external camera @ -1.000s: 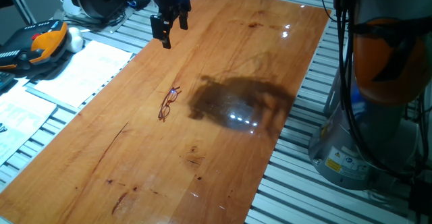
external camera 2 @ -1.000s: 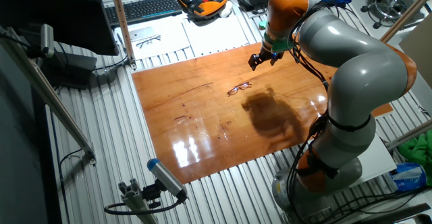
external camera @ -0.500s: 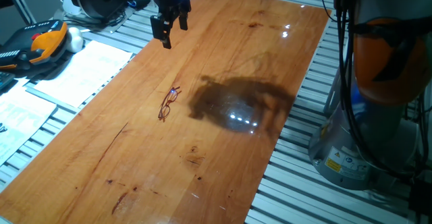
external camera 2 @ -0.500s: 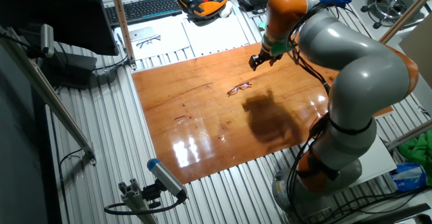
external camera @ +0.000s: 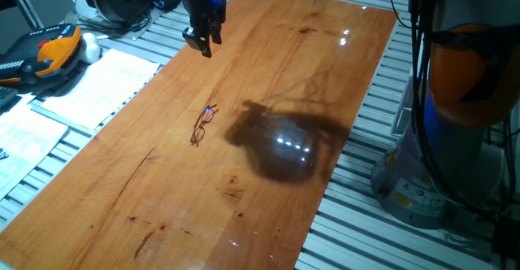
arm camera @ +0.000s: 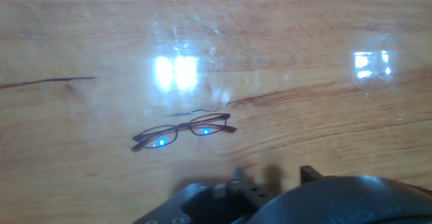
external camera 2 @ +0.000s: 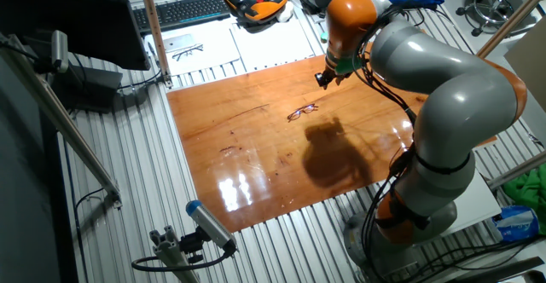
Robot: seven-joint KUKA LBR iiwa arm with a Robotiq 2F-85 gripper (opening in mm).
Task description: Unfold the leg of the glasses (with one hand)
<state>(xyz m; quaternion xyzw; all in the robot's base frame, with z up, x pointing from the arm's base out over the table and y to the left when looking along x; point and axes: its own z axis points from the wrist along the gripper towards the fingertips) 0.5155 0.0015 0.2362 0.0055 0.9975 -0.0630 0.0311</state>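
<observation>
The glasses (external camera: 203,125) are a small reddish-brown wire pair lying flat on the wooden table (external camera: 309,75), legs folded behind the lenses. They also show in the other fixed view as the glasses (external camera 2: 302,111) and in the hand view as the glasses (arm camera: 182,132). The hand, my black gripper (external camera: 201,44) with its blue light, hangs above the table's far left part, well apart from the glasses. Seen from the other side, the gripper (external camera 2: 324,80) is up and to the right of them. Its jaws stand open and hold nothing; the fingertips (arm camera: 237,175) barely show at the bottom.
Papers (external camera: 97,87), an orange-and-black pendant (external camera: 49,50) and a keyboard (external camera 2: 183,10) lie on the slatted bench beyond the table's left edge. A second pair of glasses (external camera 2: 186,52) rests on paper there. The arm's grey base (external camera: 422,180) stands right of the table.
The gripper has turned slightly and partly closed, so its fingers now look narrower from the fixed view. The arm's shadow on the table has moved. The glasses have not moved.
</observation>
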